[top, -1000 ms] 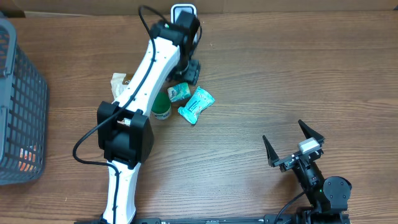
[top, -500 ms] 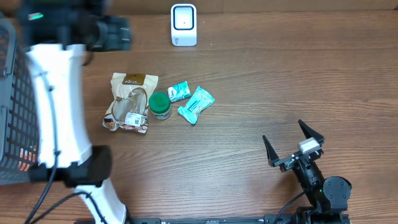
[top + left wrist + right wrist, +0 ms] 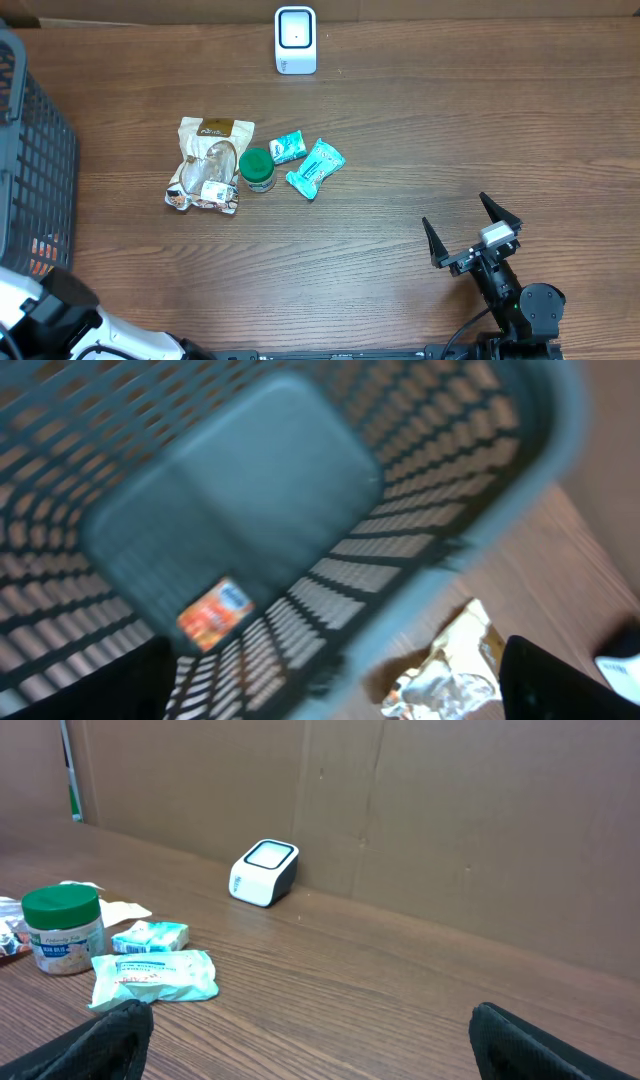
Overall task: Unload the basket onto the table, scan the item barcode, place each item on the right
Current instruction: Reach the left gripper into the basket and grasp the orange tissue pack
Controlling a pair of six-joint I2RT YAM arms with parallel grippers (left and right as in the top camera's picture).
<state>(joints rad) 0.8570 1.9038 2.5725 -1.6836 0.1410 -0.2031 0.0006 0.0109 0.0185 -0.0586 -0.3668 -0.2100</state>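
Note:
The white barcode scanner (image 3: 295, 40) (image 3: 264, 872) stands at the table's far edge. Loose items lie mid-table: a crinkled snack bag (image 3: 208, 165) (image 3: 450, 665), a green-lidded jar (image 3: 257, 170) (image 3: 62, 930), a small teal packet (image 3: 288, 147) (image 3: 150, 937) and a larger teal packet (image 3: 315, 168) (image 3: 155, 978). My left gripper (image 3: 335, 695) is open and empty, looking down over the basket's rim; the view is blurred. Only part of that arm shows overhead. My right gripper (image 3: 453, 208) (image 3: 310, 1055) rests open and empty at the front right, far from the items.
A dark grey mesh basket (image 3: 30, 170) (image 3: 470, 510) stands at the table's left edge, with an orange packet (image 3: 213, 612) (image 3: 45, 248) on its floor. Cardboard walls back the table behind the scanner.
The left arm swung from the scanner leftward across to the basket, then drew back to the front-left corner, its jaws widening. The right arm has stayed still.

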